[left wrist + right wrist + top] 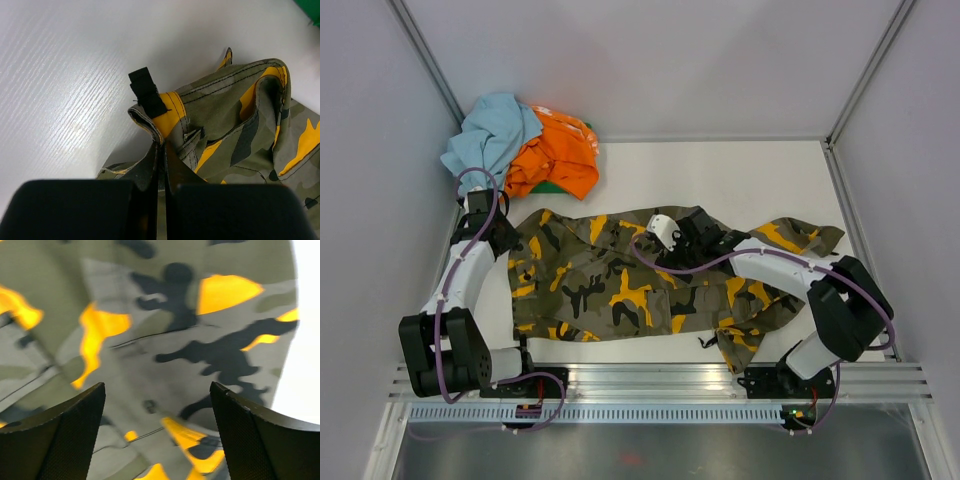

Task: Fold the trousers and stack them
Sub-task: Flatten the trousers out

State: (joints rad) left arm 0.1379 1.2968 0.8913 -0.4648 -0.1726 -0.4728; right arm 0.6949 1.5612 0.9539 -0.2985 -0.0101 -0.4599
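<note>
One pair of trousers [620, 290]: left fingers [175, 172] pinch its edge, right fingers [260, 440] gape empty.

Bright, even light; trousers [165, 355] blurred up close.

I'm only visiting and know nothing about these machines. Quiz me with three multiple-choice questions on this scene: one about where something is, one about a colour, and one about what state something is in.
1. Where does the pile of other clothes lie?
A) at the far left corner of the table
B) at the near right corner
C) between the two arm bases

2. What colour are the bright patches on the trousers?
A) pink
B) orange-yellow
C) white

3. How is the right tool?
A) shut on a blue shirt
B) out of sight
C) open above the trousers

Answers:
1 A, the pile sits at the top left of the overhead view.
2 B, those patches show in every view.
3 C, it stands wide open over the cloth in the right wrist view.
</note>
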